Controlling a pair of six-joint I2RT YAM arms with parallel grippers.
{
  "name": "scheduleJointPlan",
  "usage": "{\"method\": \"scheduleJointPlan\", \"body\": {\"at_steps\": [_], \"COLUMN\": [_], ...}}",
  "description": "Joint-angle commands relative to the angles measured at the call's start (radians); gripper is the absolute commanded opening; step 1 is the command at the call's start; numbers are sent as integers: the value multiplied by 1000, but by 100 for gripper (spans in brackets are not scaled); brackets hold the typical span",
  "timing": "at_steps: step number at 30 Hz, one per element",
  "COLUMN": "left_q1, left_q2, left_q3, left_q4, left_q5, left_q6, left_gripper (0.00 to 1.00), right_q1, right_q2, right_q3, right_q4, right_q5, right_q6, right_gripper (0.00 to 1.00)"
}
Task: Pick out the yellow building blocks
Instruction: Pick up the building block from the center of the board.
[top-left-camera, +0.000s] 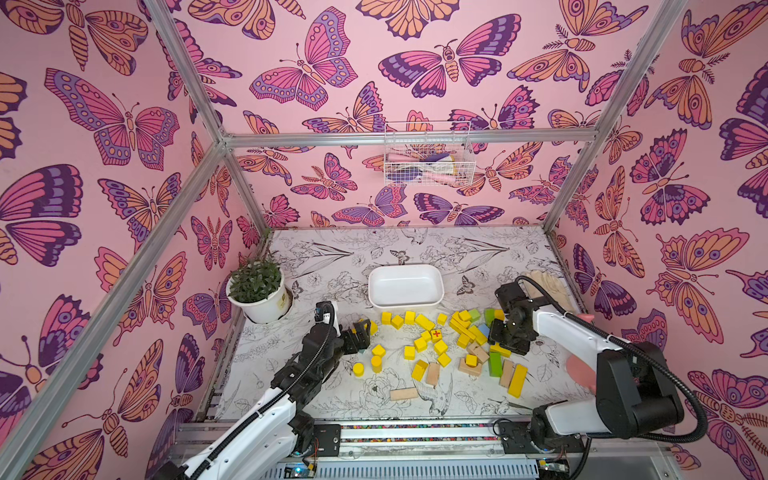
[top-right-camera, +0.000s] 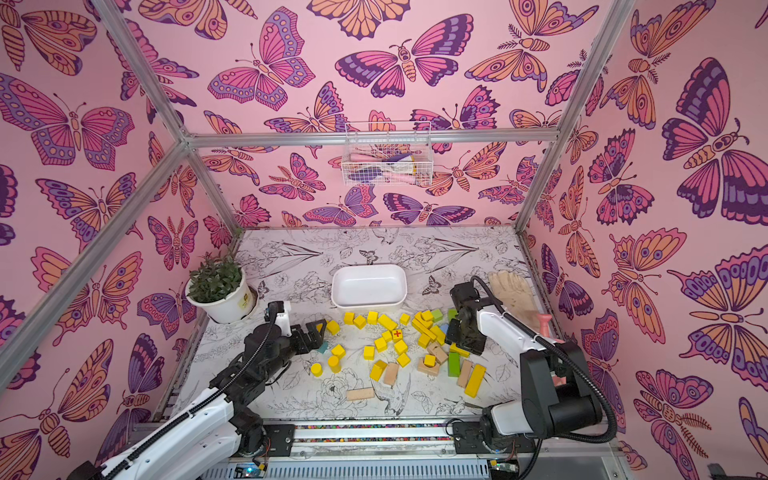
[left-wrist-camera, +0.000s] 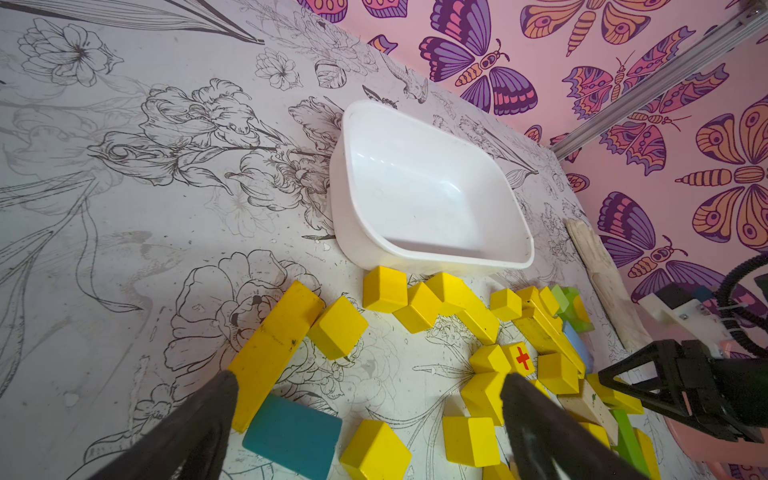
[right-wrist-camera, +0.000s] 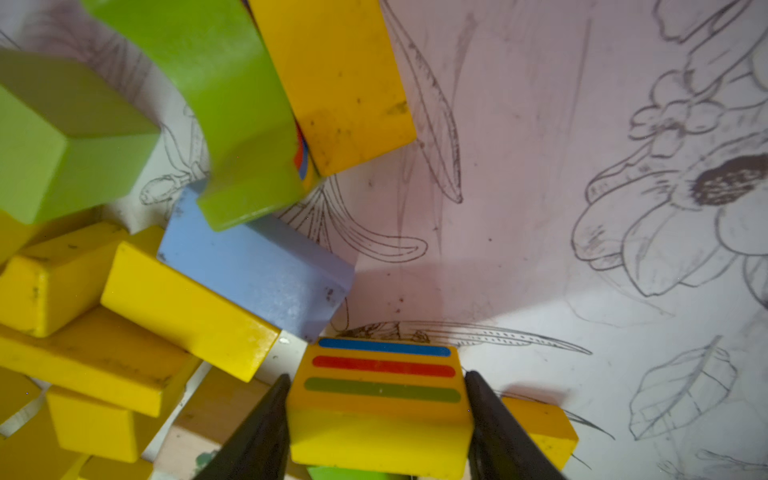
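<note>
The yellow building blocks (top-left-camera: 409, 352) lie scattered across the lower middle of both top views (top-right-camera: 368, 352), on the flower-printed table just below the white tub (top-left-camera: 405, 304), mixed with tan, green and blue pieces. The right gripper (right-wrist-camera: 376, 376) pinches a striped yellow block (right-wrist-camera: 380, 432) at the bottom centre of the right wrist view, one finger pressed against each end. The block's long axis runs left to right in the frame, and its top face carries three parallel stripes along that axis: blue, red, then green. The left gripper (left-wrist-camera: 370, 377) has its fingers spread wide and holds nothing. Above its left finger in the left wrist view, a long yellow bar (left-wrist-camera: 274, 345) slants from lower left to upper right, with a teal block (left-wrist-camera: 291, 436) touching its lower end. Another yellow bar (top-left-camera: 517, 380), at the lower right of the spread, points nearly straight up the frame, leaning slightly right at the top. Two yellow cylinders (top-left-camera: 358, 369) stand upright at the lower left. One cube (top-left-camera: 436, 334) near the centre bears a red cross. A sticker on the plant pot (top-left-camera: 262, 307) is too small to read.
</note>
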Motion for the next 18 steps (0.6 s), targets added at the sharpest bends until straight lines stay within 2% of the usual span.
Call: {"method": "scheduleJointPlan", "body": {"at_steps": [1, 10, 18], "left_q1": [9, 15, 29], "left_q2": [-7, -5, -7], "left_q3": [8, 10, 5], "left_q4": [-7, -4, 4], "left_q5": [7, 8, 22], "left_q6": [-4, -6, -10], "left_gripper": [100, 100, 100], "right_q1": [6, 27, 179], "right_q2": [-36, -32, 95], "right_q3": [60, 187, 413], "right_q4": [-58, -88, -112], "right_q5": [45, 10, 31], "right_q6": [-25, -71, -99], "right_gripper": [30, 30, 30]}}
